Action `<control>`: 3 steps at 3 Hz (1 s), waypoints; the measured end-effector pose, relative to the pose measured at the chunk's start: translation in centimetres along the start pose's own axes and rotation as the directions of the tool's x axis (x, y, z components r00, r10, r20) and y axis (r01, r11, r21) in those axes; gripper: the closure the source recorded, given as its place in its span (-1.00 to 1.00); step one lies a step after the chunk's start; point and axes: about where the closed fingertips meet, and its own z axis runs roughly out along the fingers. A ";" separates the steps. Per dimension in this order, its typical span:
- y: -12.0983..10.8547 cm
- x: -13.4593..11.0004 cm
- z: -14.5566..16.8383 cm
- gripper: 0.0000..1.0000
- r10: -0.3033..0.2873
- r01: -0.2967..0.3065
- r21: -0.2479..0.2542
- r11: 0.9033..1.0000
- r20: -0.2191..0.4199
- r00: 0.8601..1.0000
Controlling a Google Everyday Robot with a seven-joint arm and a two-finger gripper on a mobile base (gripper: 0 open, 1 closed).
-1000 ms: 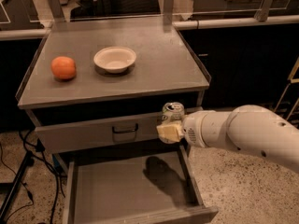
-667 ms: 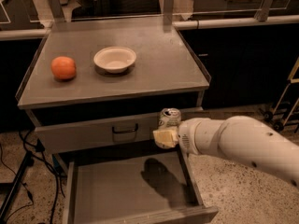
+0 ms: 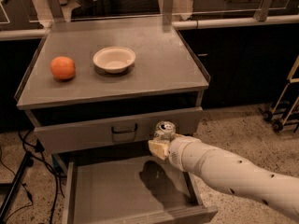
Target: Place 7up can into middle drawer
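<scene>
Speckled flooring (image 3: 243,125) is surrounding a grey metal cabinet (image 3: 159,73). On its flat top, a round orange fruit (image 3: 62,68) is sitting at the left, with a shallow white bowl (image 3: 114,59) resting just beside it. Below, a grey drawer with a dark loop handle (image 3: 74,136) is standing shut, and the wide, shallow grey middle drawer (image 3: 103,190) is lying pulled open. Right of the handle, the small silvery-green 7up can (image 3: 165,129) is hanging above that open drawer's right part, with the cream gripper (image 3: 161,141) clasping it from the right on the white arm (image 3: 233,171).
</scene>
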 end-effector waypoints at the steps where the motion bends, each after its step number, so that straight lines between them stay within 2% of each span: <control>1: 0.3 0.4 0.1 1.00 0.003 -0.003 0.000 1.000 -0.009 1.000; 2: 0.8 2.9 0.8 1.00 0.022 -0.021 0.027 0.999 -0.031 0.999; 3: 2.2 7.4 4.7 1.00 0.041 -0.039 0.046 0.998 -0.047 0.998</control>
